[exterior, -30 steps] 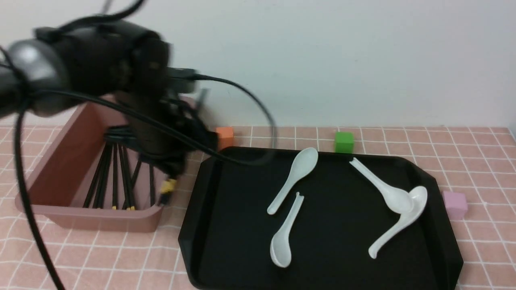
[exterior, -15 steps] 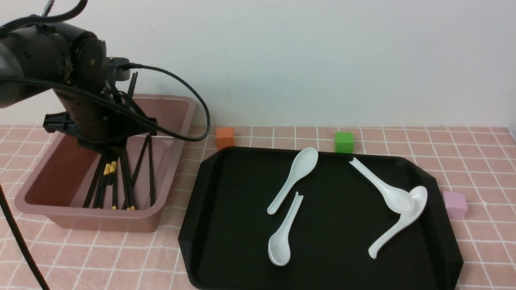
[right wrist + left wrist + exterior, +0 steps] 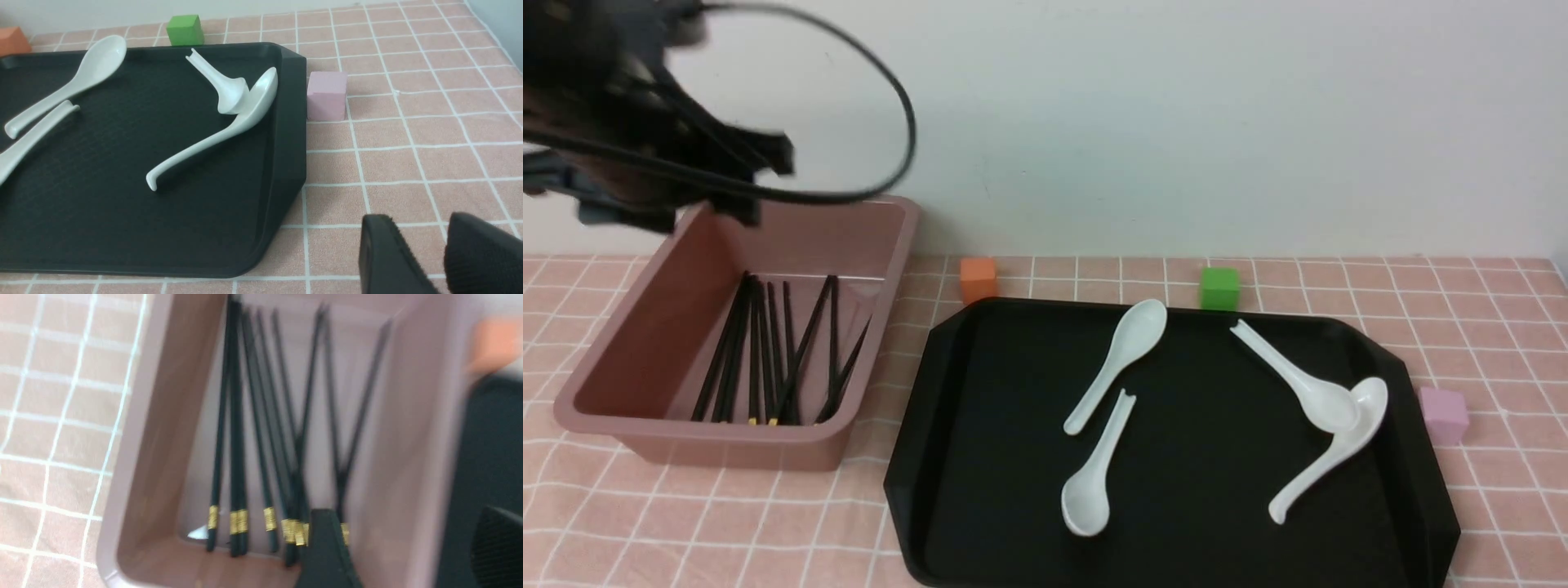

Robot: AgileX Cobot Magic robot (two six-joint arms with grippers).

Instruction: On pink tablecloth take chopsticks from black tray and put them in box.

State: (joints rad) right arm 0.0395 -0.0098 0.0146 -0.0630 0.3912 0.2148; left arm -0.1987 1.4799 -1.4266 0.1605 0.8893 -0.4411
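Spoons (image 3: 1126,347) occupy the tray (image 3: 1013,457); left jaws (image 3: 408,526) spread over the box (image 3: 727,454), right jaws (image 3: 416,232) apart.

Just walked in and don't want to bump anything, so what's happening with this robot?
The left gripper hangs over the pink box, jaws open and holding nothing. Chopsticks lie inside the box; none are visible on the black tray, which holds four white spoons. The right gripper is also open and empty, beside the tray.
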